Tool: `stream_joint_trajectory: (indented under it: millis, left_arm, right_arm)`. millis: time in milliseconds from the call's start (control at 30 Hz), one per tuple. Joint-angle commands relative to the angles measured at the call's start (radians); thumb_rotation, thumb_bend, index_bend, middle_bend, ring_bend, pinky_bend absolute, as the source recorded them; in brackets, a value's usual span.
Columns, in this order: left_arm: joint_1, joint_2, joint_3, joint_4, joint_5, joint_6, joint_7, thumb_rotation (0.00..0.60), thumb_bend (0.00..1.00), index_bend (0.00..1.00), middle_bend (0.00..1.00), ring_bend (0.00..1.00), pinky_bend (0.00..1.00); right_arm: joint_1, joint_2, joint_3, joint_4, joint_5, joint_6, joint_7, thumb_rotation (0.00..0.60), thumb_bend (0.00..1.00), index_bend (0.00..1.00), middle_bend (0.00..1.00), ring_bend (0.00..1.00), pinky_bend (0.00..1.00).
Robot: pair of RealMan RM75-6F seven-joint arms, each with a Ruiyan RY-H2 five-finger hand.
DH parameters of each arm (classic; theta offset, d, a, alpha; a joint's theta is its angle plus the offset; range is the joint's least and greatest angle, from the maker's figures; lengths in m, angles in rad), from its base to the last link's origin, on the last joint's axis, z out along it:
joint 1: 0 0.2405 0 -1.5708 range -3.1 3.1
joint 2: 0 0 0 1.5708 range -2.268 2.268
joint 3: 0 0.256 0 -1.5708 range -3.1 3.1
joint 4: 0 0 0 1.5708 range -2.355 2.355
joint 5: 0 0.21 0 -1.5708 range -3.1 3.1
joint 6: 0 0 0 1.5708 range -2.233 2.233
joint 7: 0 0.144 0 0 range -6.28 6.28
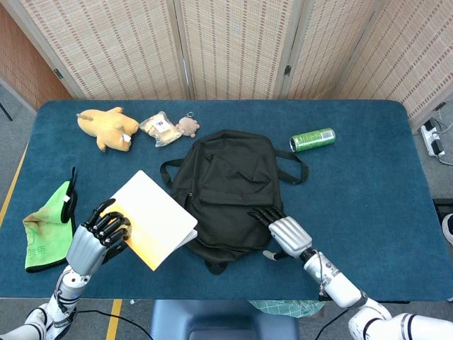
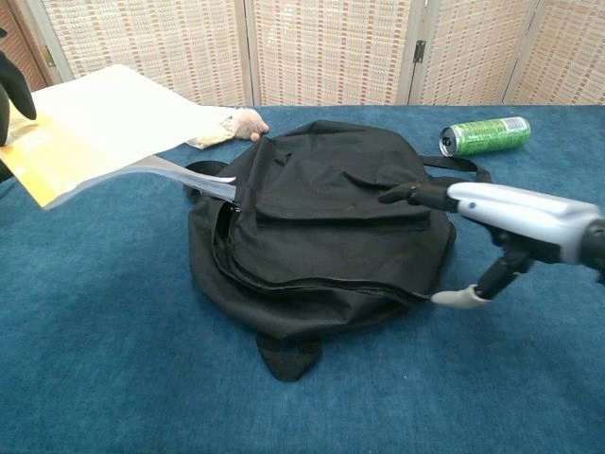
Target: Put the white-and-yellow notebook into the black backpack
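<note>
Your left hand (image 1: 95, 237) grips the notebook (image 1: 154, 218), its far corner just over the backpack (image 1: 226, 191) beyond your fingers. Your right hand (image 1: 283, 230) holds nothing, fingers spread with tips on the backpack.

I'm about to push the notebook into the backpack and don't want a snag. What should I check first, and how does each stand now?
1. Left hand holds the notebook firmly: ok, fingers wrap its yellow edge.
2. Notebook's corner points at the backpack opening: ok, its lower pages reach the zipper gap in the chest view.
3. Opening wide enough: cannot tell, only a narrow gap shows along the side.
4. Right hand placed to lift the flap: not ok, its fingers lie over the backpack's top but grip nothing.
5. Pages staying together: not ok, the lower pages droop away from the cover.
</note>
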Motion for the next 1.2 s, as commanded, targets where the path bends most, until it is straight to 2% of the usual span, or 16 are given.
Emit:
stream_joint_trajectory:
  millis: [33,300,967,1100,1200]
  left_arm:
    - [0.001,-0.001,-0.001,-0.001,0.001,-0.001,-0.001,0.600,0.60,0.71,0.57,0.47,0.27]
    - [0.005,-0.006,-0.002,0.005,0.005,-0.003,-0.009,0.600,0.60,0.71,0.57,0.47,0.27]
    - [0.005,-0.011,-0.011,0.001,0.015,-0.002,-0.011,0.600,0.60,0.71,0.57,0.47,0.27]
    - [0.005,-0.012,-0.011,0.002,0.016,-0.004,-0.011,0.600,0.60,0.71,0.57,0.47,0.27]
    - [0.005,-0.013,-0.013,0.003,0.013,-0.005,-0.012,0.600,0.60,0.71,0.57,0.47,0.27]
  right_arm:
    - [0.033,-0.049,0.013,0.032,0.038,-0.033,-0.034,0.600,0.28,0.07,0.06,0.00,0.00]
    - [0.070,-0.093,0.013,0.059,0.094,-0.048,-0.086,0.600,0.29,0.07,0.06,0.00,0.00]
    - [0.081,-0.007,0.009,0.004,0.145,-0.010,-0.077,0.600,0.34,0.07,0.06,0.00,0.00]
    - [0.089,-0.001,0.012,-0.002,0.153,-0.011,-0.073,0.600,0.39,0.09,0.07,0.00,0.00]
    - [0.100,-0.005,0.014,-0.001,0.160,-0.016,-0.076,0.600,0.44,0.14,0.08,0.00,0.00]
